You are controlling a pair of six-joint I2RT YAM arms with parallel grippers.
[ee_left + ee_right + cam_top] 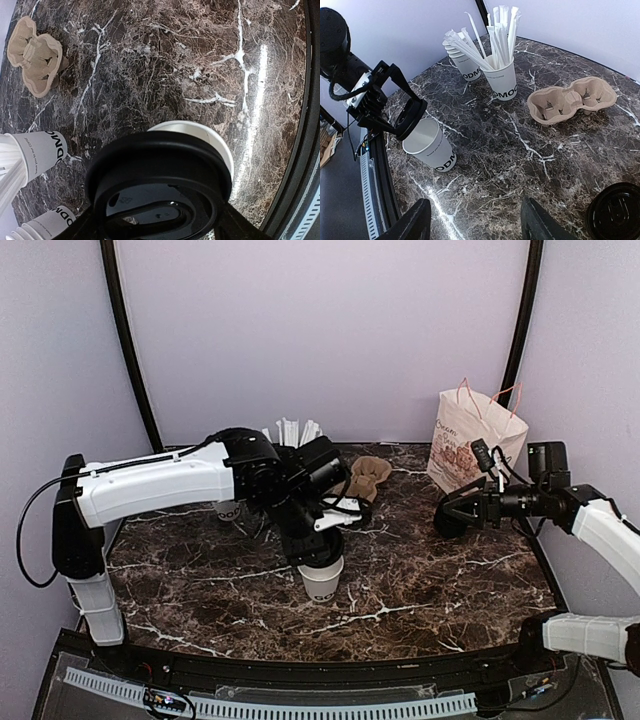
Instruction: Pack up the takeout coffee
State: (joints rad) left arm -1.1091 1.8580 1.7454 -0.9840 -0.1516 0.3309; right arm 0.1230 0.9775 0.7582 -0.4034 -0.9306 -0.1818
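One dark, white-veined marble table (420, 590), lavender walls (330, 330) behind. Near centre, left gripper (406, 119) clamps black lid (160, 170), tilted over the open white cup (430, 147) standing on the table. Farther right, right gripper (475, 220) hovers spread wide, empty, near paper bag (470, 440).

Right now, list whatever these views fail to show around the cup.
Top view: left arm's wrist hides how the left tool holds the black lid.
Left wrist view: lid covers most of the cup.
Right wrist view: second lid cut by the corner.
Paper bag: interior unseen.
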